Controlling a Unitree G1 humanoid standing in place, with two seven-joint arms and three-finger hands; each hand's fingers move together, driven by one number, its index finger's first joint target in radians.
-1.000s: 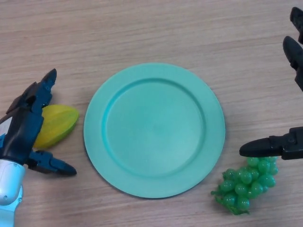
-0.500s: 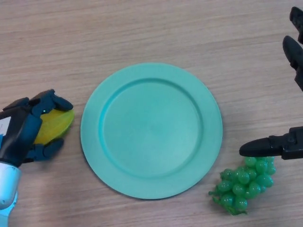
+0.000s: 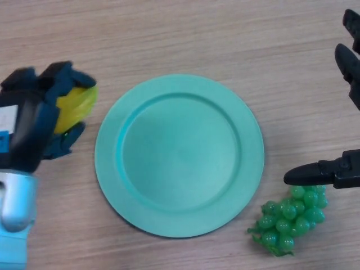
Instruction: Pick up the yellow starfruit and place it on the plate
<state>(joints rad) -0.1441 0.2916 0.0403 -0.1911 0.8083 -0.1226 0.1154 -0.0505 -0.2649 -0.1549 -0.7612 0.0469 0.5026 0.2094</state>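
My left hand (image 3: 34, 121) is at the left edge of the head view, raised above the table, its fingers curled round the yellow starfruit (image 3: 76, 106). Only the right part of the fruit shows past the fingers. The teal plate (image 3: 112, 169) lies flat in the middle of the table, just right of the held fruit, with nothing on it. My right hand (image 3: 337, 171) shows at the right edge with straight, spread fingers, one of them lying over the top of a grape bunch.
A bunch of green grapes (image 3: 289, 219) lies on the wooden table (image 3: 185, 34) off the plate's lower right rim, under my right hand's lower finger.
My left hand has closed on the starfruit and lifted it up off the table, moving a little toward the plate. The right hand has not moved.
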